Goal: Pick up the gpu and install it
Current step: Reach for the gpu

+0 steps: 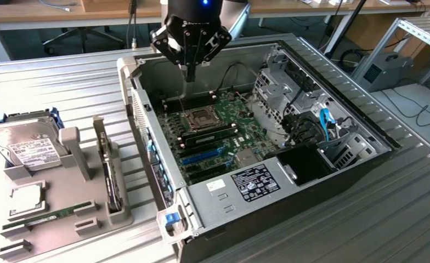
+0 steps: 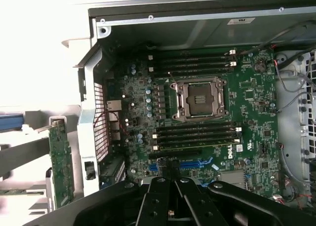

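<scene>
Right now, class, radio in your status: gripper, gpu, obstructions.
Gripper: fingers shut, empty, over the open computer case. Gpu upright in gray rack, outside the case, untouched. Case wall stands between them.

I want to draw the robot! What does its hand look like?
The hand is black and chunky, with jointed links dotted with round bolts, narrowing to slim dark fingers. A small blue light glows above it.
</scene>
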### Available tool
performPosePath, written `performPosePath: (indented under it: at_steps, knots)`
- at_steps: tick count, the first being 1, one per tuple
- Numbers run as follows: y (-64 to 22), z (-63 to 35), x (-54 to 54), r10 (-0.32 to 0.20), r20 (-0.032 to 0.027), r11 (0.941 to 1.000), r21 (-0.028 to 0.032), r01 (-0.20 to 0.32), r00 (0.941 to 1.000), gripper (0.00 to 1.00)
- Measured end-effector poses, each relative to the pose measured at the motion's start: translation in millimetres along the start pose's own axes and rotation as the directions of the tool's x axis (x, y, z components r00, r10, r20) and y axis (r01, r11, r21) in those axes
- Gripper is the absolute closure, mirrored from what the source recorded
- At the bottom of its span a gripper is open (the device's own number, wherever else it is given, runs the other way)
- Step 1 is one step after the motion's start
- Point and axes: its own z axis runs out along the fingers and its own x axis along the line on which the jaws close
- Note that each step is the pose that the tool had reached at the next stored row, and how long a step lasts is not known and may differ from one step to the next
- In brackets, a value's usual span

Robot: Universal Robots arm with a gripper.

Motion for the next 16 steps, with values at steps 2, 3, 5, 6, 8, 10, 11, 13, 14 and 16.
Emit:
performPosePath:
  at_steps: [2, 3, 5, 6, 8, 10, 11, 13, 14, 16]
  knots:
    - [0.0, 0.0, 0.4, 0.0, 0.0001, 1.0, -0.0001, 0.0, 1.0, 0.89]
    - [0.0, 0.0, 0.6, 0.0, 0.0, 1.0, 0.0, 0.0, 1.0, 0.89]
    - [-0.1, 0.0, 0.9, 0.0, 0.0, 1.0, -0.0001, 0.0, 1.0, 0.89]
    - [-0.1, 0.0, 1.1, 0.0, 0.0, 1.0, 0.0, 0.0, 1.0, 0.89]
    - [-0.1, 0.0, 1.4, 0.0, 0.0, 1.0, -0.0001, 0.0, 1.0, 0.89]
    - [-0.2, 0.0, 2.3, 0.0, 0.0, 1.0, 0.0, 0.0, 1.0, 0.89]
    - [-0.2, 0.0, 2.7, 0.0, 0.0, 1.0, -0.0001, 0.0, 1.0, 0.89]
    - [-0.3, -0.1, 3.6, 0.0, 0.0, 1.0, 0.0, 0.0, 1.0, 0.89]
    - [-0.3, -0.1, 3.9, 0.0, 0.0, 1.0, 0.0, 0.0, 1.0, 0.89]
    - [-0.3, -0.1, 4.2, 0.0, 0.0, 1.0, 0.0, 0.0, 1.0, 0.89]
